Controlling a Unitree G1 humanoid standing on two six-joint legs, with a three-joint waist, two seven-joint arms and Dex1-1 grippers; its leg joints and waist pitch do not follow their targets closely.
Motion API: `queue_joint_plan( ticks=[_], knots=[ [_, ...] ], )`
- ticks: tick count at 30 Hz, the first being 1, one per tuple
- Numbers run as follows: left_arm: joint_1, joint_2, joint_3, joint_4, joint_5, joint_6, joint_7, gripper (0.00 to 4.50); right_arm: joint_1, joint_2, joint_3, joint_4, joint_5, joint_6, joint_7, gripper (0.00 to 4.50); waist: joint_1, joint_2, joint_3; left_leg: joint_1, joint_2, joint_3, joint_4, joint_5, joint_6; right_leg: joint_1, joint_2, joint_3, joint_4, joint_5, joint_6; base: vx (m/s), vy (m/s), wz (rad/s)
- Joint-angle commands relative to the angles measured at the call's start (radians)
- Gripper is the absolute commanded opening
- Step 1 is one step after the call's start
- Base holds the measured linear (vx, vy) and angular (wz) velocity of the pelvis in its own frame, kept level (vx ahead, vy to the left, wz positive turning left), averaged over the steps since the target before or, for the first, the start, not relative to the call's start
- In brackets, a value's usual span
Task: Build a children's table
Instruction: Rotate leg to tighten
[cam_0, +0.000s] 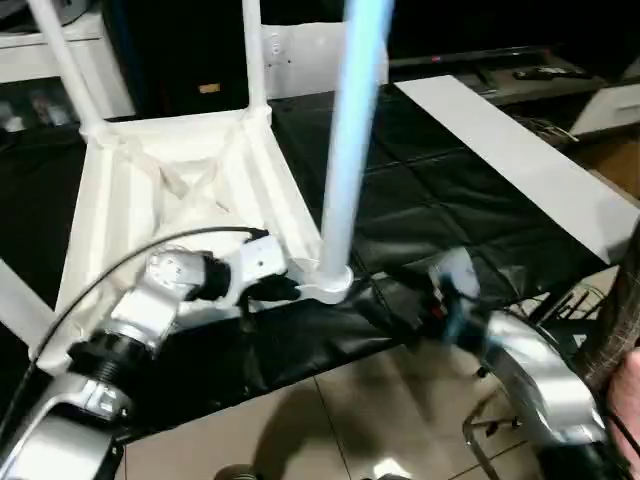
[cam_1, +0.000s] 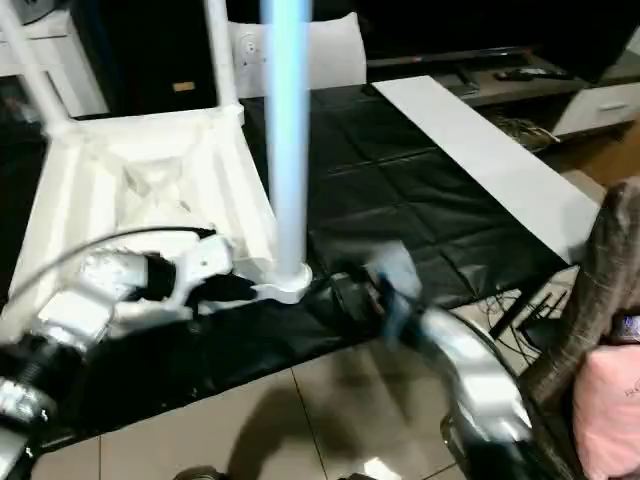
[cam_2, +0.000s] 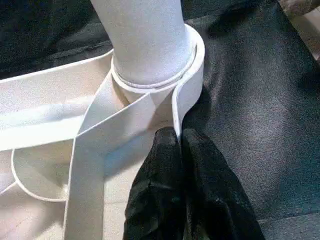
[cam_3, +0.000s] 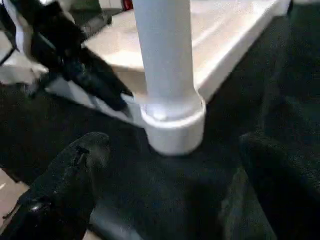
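Upside down on the black mat (cam_0: 450, 200): the tabletop (cam_0: 180, 190), ribbed underside up, with the near leg (cam_0: 350, 130) upright in the near corner socket (cam_0: 330, 285) and two far legs (cam_0: 250, 50) likewise standing at the back corners. At the rim beside that socket: the left gripper (cam_2: 182, 145), fingers together, tips against the thin wall; cannot tell whether a sliver of that edge is nipped between them. Just in front of the socket, touching nothing: the right gripper (cam_3: 172, 165), fingers spread wide to either side. Judging by a line ringing the tube just above the collar in the left wrist view, possibly not pushed fully home, so a loose leg ready to tilt or lift out under any sideways knock. Likely causes: a wide-open right finger clipping the tube on a careless approach, or the left fingertips levering the rim and rocking the whole top. Also worth watching: the near corner close to the mat's edge above the tiled floor (cam_0: 300, 430), so a hard shove there risks sliding the tabletop off the mat and toppling the tall legs. Safest bet: a slow, centred closing low on the tube, with the rim braced.
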Motion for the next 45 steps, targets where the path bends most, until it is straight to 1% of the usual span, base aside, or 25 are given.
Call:
queue_joint_plan(
  ticks=[1, 7, 10, 13, 19, 22, 25, 26, 27, 28, 29, 30, 31, 33, 34, 36, 37, 38, 39, 40, 41, 42, 43, 44, 45],
  knots=[
    [-0.047, -0.001, -0.006, 0.024, 0.012, -0.086, -0.005, 0.00, 0.004, -0.009, -0.019, -0.036, 0.011, 0.010, -0.015, 4.44, -0.005, 0.006, -0.060, 0.001, 0.017, -0.003, -0.072, -0.242, 0.021, 0.053, -0.065, 0.056, -0.099, -0.350, -0.109, 0.000, 0.000, 0.00],
    [-0.053, -0.028, 0.069, 0.061, -0.102, -0.092, -0.057, 0.27, 0.059, 0.008, -0.030, -0.151, 0.063, 0.066, -0.066, 4.48, -0.001, 0.006, -0.064, 0.003, 0.022, -0.004, -0.073, -0.217, 0.020, 0.053, -0.067, 0.056, -0.093, -0.318, -0.117, 0.000, 0.000, 0.00],
    [0.004, -0.031, 0.120, -0.030, -0.195, -0.041, -0.086, 0.55, 0.085, 0.033, -0.027, -0.195, 0.072, 0.060, -0.089, 4.50, 0.000, 0.008, -0.070, -0.002, 0.031, -0.006, -0.072, -0.179, 0.021, 0.057, -0.073, 0.059, -0.070, -0.180, -0.176, 0.000, 0.000, 0.00],
    [0.044, -0.027, 0.155, -0.090, -0.252, -0.011, -0.080, 0.81, 0.099, 0.050, -0.030, -0.212, 0.073, 0.067, -0.117, 4.50, -0.004, 0.006, -0.067, -0.008, 0.027, -0.003, -0.072, -0.170, 0.027, 0.059, -0.068, 0.058, -0.065, -0.142, -0.204, 0.000, 0.000, 0.00],
    [0.194, -0.030, 0.288, -0.324, -0.312, 0.189, 0.134, 1.24, 0.118, 0.065, 0.008, -0.289, 0.054, 0.211, -0.219, 4.50, -0.013, 0.014, -0.057, -0.001, 0.025, -0.003, -0.077, -0.244, 0.002, 0.053, -0.065, 0.056, -0.085, -0.340, -0.134, 0.000, 0.000, 0.00],
    [0.279, -0.047, 0.334, -0.441, -0.318, 0.266, 0.222, 1.42, 0.123, 0.073, 0.037, -0.301, 0.025, 0.170, -0.226, 4.50, -0.029, 0.013, -0.050, 0.001, 0.019, -0.002, -0.076, -0.288, 0.009, 0.042, -0.060, 0.053, -0.106, -0.444, -0.097, 0.000, 0.000, 0.00],
    [0.334, -0.075, 0.364, -0.523, -0.343, 0.307, 0.287, 1.59, 0.128, 0.076, 0.050, -0.306, 0.014, 0.166, -0.236, 4.50, -0.028, 0.016, -0.049, 0.003, 0.024, -0.005, -0.078, -0.294, 0.009, 0.038, -0.057, 0.054, -0.106, -0.430, -0.099, 0.000, 0.000, 0.00],
    [0.455, -0.190, 0.420, -0.707, -0.339, 0.371, 0.494, 1.70, 0.122, 0.086, 0.075, -0.300, -0.010, 0.154, -0.258, 4.50, -0.031, 0.015, -0.048, -0.063, 0.025, -0.063, -0.106, -0.310, 0.059, 0.092, -0.072, -0.007, -0.071, -0.371, -0.114, 0.000, 0.000, 0.00],
    [0.499, -0.239, 0.430, -0.767, -0.320, 0.385, 0.569, 1.80, 0.117, 0.091, 0.080, -0.293, -0.015, 0.149, -0.264, 4.50, -0.038, 0.009, -0.046, -0.060, 0.033, -0.080, -0.110, -0.335, 0.068, 0.086, -0.064, -0.021, -0.079, -0.348, -0.105, 0.001, -0.009, 0.45],
    [0.542, -0.282, 0.422, -0.823, -0.289, 0.392, 0.633, 1.86, 0.109, 0.096, 0.084, -0.288, -0.013, 0.147, -0.267, 4.50, -0.055, 0.018, -0.043, -0.050, 0.053, -0.114, -0.116, -0.432, 0.075, 0.081, -0.057, -0.030, -0.073, -0.307, -0.128, 0.001, -0.009, 0.45],
    [0.556, -0.295, 0.415, -0.843, -0.283, 0.400, 0.653, 1.97, 0.105, 0.096, 0.087, -0.289, -0.007, 0.149, -0.264, 4.50, -0.058, 0.026, -0.043, -0.051, 0.053, -0.127, -0.113, -0.455, 0.082, 0.083, -0.061, -0.031, -0.069, -0.280, -0.147, 0.024, -0.036, 0.59],
    [0.570, -0.305, 0.407, -0.858, -0.277, 0.400, 0.667, 1.97, 0.101, 0.096, 0.090, -0.288, -0.002, 0.150, -0.259, 4.50, -0.066, 0.017, -0.040, -0.077, 0.026, -0.133, -0.105, -0.463, 0.084, 0.097, -0.069, -0.038, -0.072, -0.286, -0.151, 0.007, -0.060, 0.50],
    [0.583, -0.311, 0.399, -0.874, -0.262, 0.414, 0.684, 2.09, 0.099, 0.096, 0.092, -0.288, 0.001, 0.149, -0.256, 4.50, -0.052, 0.012, -0.042, -0.087, -0.015, -0.117, -0.084, -0.412, 0.068, 0.108, -0.096, -0.045, -0.100, -0.369, -0.126, 0.007, -0.060, 0.50],
    [0.605, -0.320, 0.389, -0.887, -0.240, 0.408, 0.707, 2.29, 0.092, 0.092, 0.100, -0.281, -0.001, 0.141, -0.243, 4.50, -0.027, -0.008, -0.043, -0.103, -0.037, -0.097, -0.033, -0.235, 0.114, 0.130, -0.175, -0.042, -0.142, -0.504, -0.084, -0.002, -0.031, 0.34],
    [0.613, -0.321, 0.385, -0.892, -0.232, 0.407, 0.715, 2.34, 0.089, 0.089, 0.104, -0.278, -0.002, 0.138, -0.240, 4.50, -0.005, -0.021, -0.044, -0.112, -0.017, -0.088, 0.054, -0.089, 0.152, 0.139, -0.282, -0.020, -0.176, -0.533, -0.035, -0.002, -0.013, 0.38],
    [0.630, -0.331, 0.391, -0.929, -0.214, 0.437, 0.757, 2.60, 0.076, 0.085, 0.108, -0.268, -0.003, 0.131, -0.236, 4.50, 0.009, -0.018, -0.040, -0.136, 0.008, -0.092, 0.126, -0.053, 0.146, 0.135, -0.352, -0.009, -0.180, -0.463, -0.018, -0.008, 0.062, 0.43],
    [0.633, -0.333, 0.395, -0.934, -0.210, 0.435, 0.765, 2.70, 0.072, 0.084, 0.108, -0.265, -0.003, 0.128, -0.234, 4.50, 0.010, -0.007, -0.030, -0.122, 0.030, -0.099, 0.121, -0.066, 0.131, 0.140, -0.351, -0.047, -0.189, -0.461, -0.058, -0.008, 0.094, 0.34],
    [0.643, -0.341, 0.397, -0.956, -0.198, 0.441, 0.795, 2.76, 0.062, 0.081, 0.110, -0.259, -0.002, 0.124, -0.231, 4.50, 0.012, 0.013, -0.029, -0.086, 0.022, -0.098, 0.047, -0.077, 0.147, 0.154, -0.251, -0.103, -0.171, -0.474, -0.120, -0.002, 0.159, 0.42],
    [0.645, -0.342, 0.397, -0.961, -0.193, 0.443, 0.804, 2.76, 0.059, 0.081, 0.110, -0.258, -0.002, 0.124, -0.230, 4.50, -0.002, 0.030, -0.027, -0.058, 0.016, -0.099, -0.005, -0.097, 0.154, 0.152, -0.168, -0.146, -0.137, -0.445, -0.141, 0.028, 0.200, 0.61],
    [0.648, -0.343, 0.398, -0.964, -0.194, 0.458, 0.812, 2.82, 0.056, 0.080, 0.112, -0.257, -0.002, 0.123, -0.228, 4.50, -0.035, 0.080, -0.037, -0.007, 0.026, -0.154, -0.083, -0.200, 0.200, 0.096, 0.018, -0.129, 0.023, -0.293, -0.126, 0.028, 0.200, 0.61],
    [0.653, -0.342, 0.395, -0.968, -0.198, 0.482, 0.826, 2.92, 0.054, 0.078, 0.118, -0.255, -0.002, 0.120, -0.224, 4.50, -0.063, 0.059, -0.034, -0.007, 0.042, -0.199, -0.078, -0.149, 0.188, 0.073, 0.030, -0.091, 0.056, -0.200, -0.114, 0.025, 0.178, 0.69],
    [0.656, -0.342, 0.395, -0.967, -0.203, 0.489, 0.829, 3.10, 0.054, 0.076, 0.121, -0.254, -0.003, 0.118, -0.221, 4.50, -0.040, 0.076, -0.033, 0.004, 0.043, -0.211, -0.079, -0.173, 0.125, 0.039, 0.029, -0.039, 0.073, -0.158, -0.102, -0.001, 0.110, 0.72],
    [0.657, -0.343, 0.394, -0.967, -0.206, 0.490, 0.832, 3.10, 0.053, 0.075, 0.123, -0.253, -0.004, 0.117, -0.220, 4.50, -0.052, 0.070, -0.025, -0.014, 0.026, -0.246, -0.107, -0.269, 0.077, 0.047, 0.028, -0.012, 0.079, -0.166, -0.090, -0.001, 0.110, 0.72],
    [0.660, -0.345, 0.392, -0.969, -0.203, 0.501, 0.838, 3.13, 0.055, 0.075, 0.125, -0.254, -0.005, 0.116, -0.220, 4.50, -0.051, 0.057, -0.027, -0.017, -0.020, -0.253, -0.126, -0.380, 0.050, 0.048, 0.020, 0.002, 0.057, -0.182, -0.103, -0.019, 0.077, 0.67],
    [0.663, -0.342, 0.385, -0.970, -0.195, 0.494, 0.837, 3.13, 0.056, 0.075, 0.125, -0.252, -0.006, 0.114, -0.220, 4.50, -0.054, 0.033, -0.031, -0.024, -0.046, -0.259, -0.130, -0.413, 0.057, 0.059, 0.004, 0.021, 0.032, -0.185, -0.112, -0.020, 0.037, 0.31]
  ],
)
